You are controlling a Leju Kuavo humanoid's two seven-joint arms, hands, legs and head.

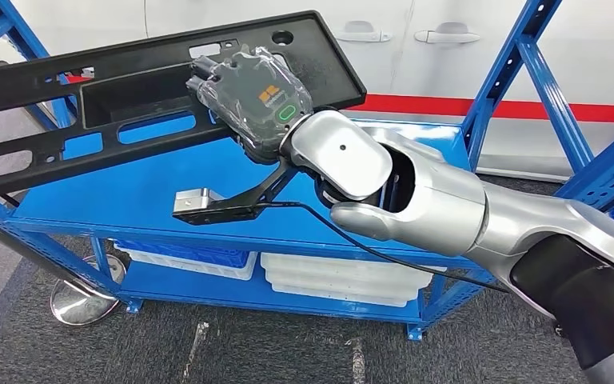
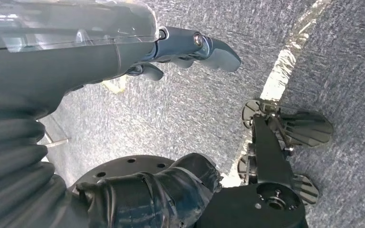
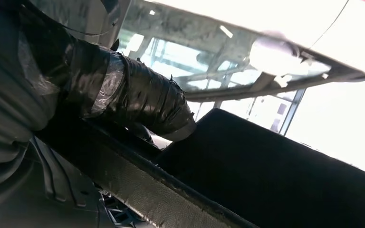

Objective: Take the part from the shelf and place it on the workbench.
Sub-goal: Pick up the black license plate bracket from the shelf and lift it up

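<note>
A long black plastic part (image 1: 128, 60) with several cut-outs hangs tilted above the blue shelf's top deck (image 1: 128, 204), its left end running out of the head view. My right hand (image 1: 260, 100) grips it toward its right end, from the right. In the right wrist view my taped thumb (image 3: 138, 102) presses on the part's dark surface (image 3: 275, 175). My left hand (image 2: 100, 57) hangs over grey carpet. Its fingers (image 2: 204, 47) stand apart from the taped thumb and hold nothing.
The blue shelf's uprights (image 1: 520, 64) rise on the right. On its lower deck sit white bins (image 1: 344, 280) and a blue bin (image 1: 184, 256). A round metal base (image 1: 84, 300) stands on the carpet at the left. A white car body (image 1: 416, 32) is behind.
</note>
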